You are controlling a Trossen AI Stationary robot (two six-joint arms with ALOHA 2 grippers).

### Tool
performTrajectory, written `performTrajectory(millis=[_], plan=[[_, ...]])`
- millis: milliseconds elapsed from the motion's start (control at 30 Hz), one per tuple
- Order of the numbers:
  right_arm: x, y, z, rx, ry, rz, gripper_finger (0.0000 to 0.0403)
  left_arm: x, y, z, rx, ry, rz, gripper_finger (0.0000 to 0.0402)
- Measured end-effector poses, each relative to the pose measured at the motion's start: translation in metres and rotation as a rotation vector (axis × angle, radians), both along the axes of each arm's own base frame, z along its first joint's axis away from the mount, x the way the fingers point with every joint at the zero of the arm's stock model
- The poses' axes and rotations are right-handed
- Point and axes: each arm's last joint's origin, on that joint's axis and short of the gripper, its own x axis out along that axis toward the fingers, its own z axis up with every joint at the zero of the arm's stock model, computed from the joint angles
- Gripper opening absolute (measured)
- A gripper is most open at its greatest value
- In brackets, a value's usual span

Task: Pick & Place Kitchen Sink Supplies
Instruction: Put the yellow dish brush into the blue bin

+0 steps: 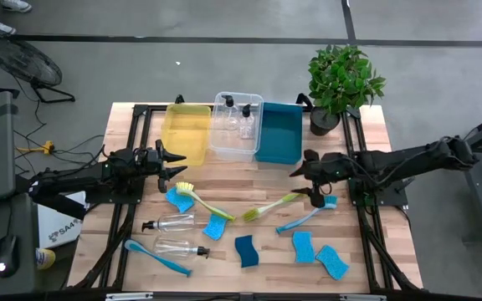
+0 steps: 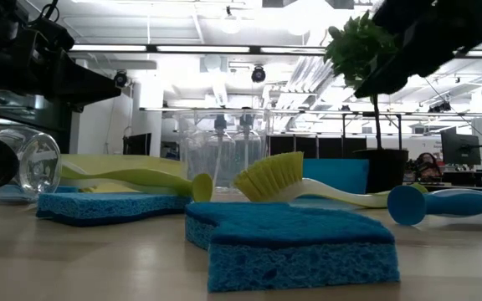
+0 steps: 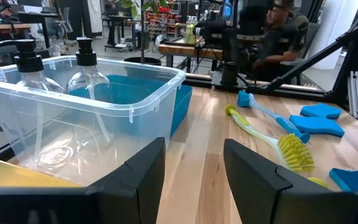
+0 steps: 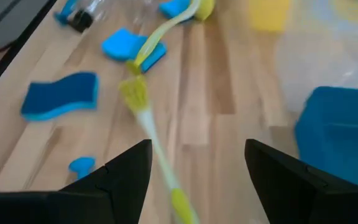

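A: What is sitting on the counter (image 1: 249, 180)?

B: Pale wooden planks are carrying three plastic bins along the far edge: the yellow bin (image 1: 187, 132), the clear bin (image 1: 236, 127) holding two pump bottles (image 3: 86, 73), and the teal bin (image 1: 279, 132).

A: And the arms?

B: The left gripper (image 1: 176, 161) is hovering just near of the yellow bin, fingers (image 3: 140, 174) partly apart and holding nothing. The right gripper (image 1: 301, 173) is hanging partly open, empty, over the yellow-green brush (image 1: 268, 207).

A: Smaller supplies?

B: Two clear bottles (image 1: 171, 234) are lying near-left, and spongy blue sponges (image 1: 320, 253) are scattering nearer, beside a blue brush (image 1: 308, 216).
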Motion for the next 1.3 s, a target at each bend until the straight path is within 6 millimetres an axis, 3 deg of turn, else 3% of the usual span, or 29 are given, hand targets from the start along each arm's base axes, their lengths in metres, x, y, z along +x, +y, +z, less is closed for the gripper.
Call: performTrajectory(millis=[233, 633, 1033, 1300], plan=[[0.010, 0.011, -0.015, -0.003, 0.093, 0.025, 0.0251, 0.000, 0.000, 0.000, 0.000, 0.000, 0.000, 0.0160], [0.050, 0.025, -0.034, -0.112, 0.397, 0.176, 0.0251, 0.000, 0.000, 0.000, 0.000, 0.000, -0.001, 0.0160], [0.058, 0.023, -0.071, -0.192, 0.615, 0.256, 0.0251, 0.000, 0.000, 0.000, 0.000, 0.000, 0.000, 0.0160], [0.059, 0.019, -0.079, -0.268, 0.658, 0.238, 0.0251, 0.000, 0.000, 0.000, 0.000, 0.000, -0.001, 0.0160]])
